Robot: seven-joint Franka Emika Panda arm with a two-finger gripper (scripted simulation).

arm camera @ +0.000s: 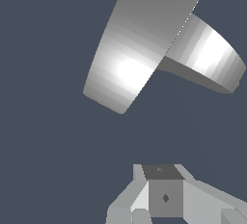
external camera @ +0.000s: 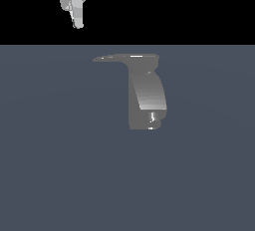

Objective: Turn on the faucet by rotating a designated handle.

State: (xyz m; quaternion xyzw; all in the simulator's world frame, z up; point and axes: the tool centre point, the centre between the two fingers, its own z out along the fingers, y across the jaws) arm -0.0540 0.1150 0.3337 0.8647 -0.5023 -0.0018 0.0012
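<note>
Reading the exterior view from its left, you meet the hand (external camera: 77,22) first, high up against the black band with its fingers pointing down, clear of everything. Further toward that view's right and lower down lies the handle (external camera: 113,57), the thin tapering blade on top of the faucet (external camera: 146,94); its long axis runs level across the view, the narrow tip pointing back toward the hand's side and the wide end joining the thick curved body, which drops to a small shiny nub (external camera: 154,119). So your target sits below the hand and off toward the exterior view's right, the blade's tip being the nearest part. The wrist view shows grey finger parts (arm camera: 164,196) at the frame edge and the faucet beyond them with open surface between. Whether the fingers are spread or pressed together you cannot tell from either view.
</note>
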